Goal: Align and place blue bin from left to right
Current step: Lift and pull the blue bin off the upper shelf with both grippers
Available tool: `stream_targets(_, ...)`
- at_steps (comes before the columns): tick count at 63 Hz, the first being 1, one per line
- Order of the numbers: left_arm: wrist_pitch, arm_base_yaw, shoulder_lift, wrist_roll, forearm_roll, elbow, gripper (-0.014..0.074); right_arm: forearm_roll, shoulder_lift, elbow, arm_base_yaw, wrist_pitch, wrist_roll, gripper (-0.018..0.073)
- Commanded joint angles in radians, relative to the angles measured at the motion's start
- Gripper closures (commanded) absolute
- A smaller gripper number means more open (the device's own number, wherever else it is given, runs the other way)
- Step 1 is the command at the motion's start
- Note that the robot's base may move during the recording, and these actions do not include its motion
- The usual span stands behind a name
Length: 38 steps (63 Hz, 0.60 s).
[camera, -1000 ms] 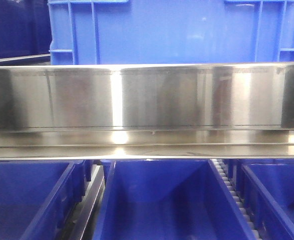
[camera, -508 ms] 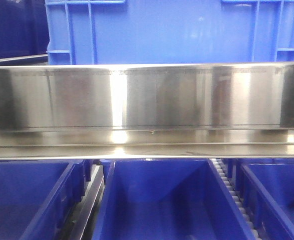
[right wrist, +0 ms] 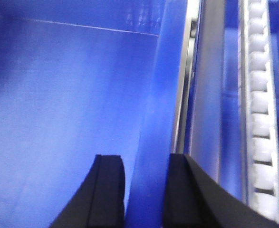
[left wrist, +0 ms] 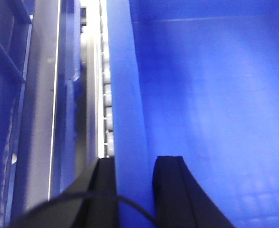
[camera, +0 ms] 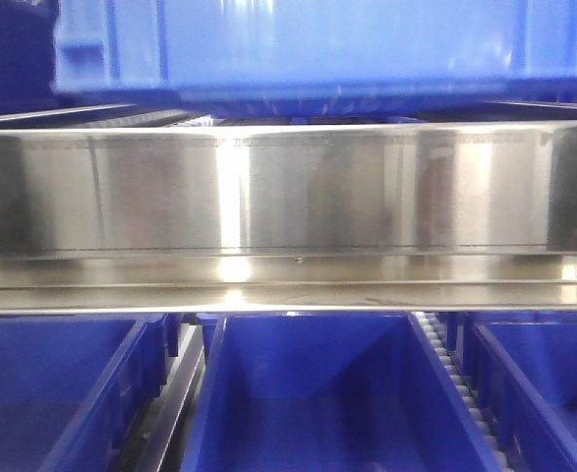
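Both the left gripper [left wrist: 134, 192] and right gripper [right wrist: 146, 190] pinch walls of the blue bin [camera: 317, 44]; it is higher than before, so the lift has begun.

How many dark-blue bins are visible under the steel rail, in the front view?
3: left dark-blue plastic bin, middle bin, right bin; more may lie outside the frame.

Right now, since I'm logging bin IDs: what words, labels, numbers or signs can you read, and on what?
No text can be read.
blue bin: no label or print on its visible walls.
steel panel: a faint row of fine marks along its top edge, too blurred to read.
dark-blue bins below: no markings show.
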Motion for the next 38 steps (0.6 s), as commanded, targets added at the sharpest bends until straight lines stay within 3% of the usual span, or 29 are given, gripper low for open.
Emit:
stream_targets(1, -0.070, -0.005, -0.056, 0.002, 0.053, -0.037, 0.0613, -0.018, -0.063, -0.032, -0.001, -0.056, -0.031, 0.0637)
stream_targets(17, -0.070, -0.074, -0.101, 0.002, 0.142, -0.067, 0.0613, -0.018, -0.146, -0.034, 0.001, -0.055, -0.031, 0.0637)
stream_targets(38, -0.070, -0.096, -0.107, 0.002, 0.144, -0.067, 0.0613, -0.018, -0.183, -0.038, 0.001, -0.051, -0.031, 0.0637)
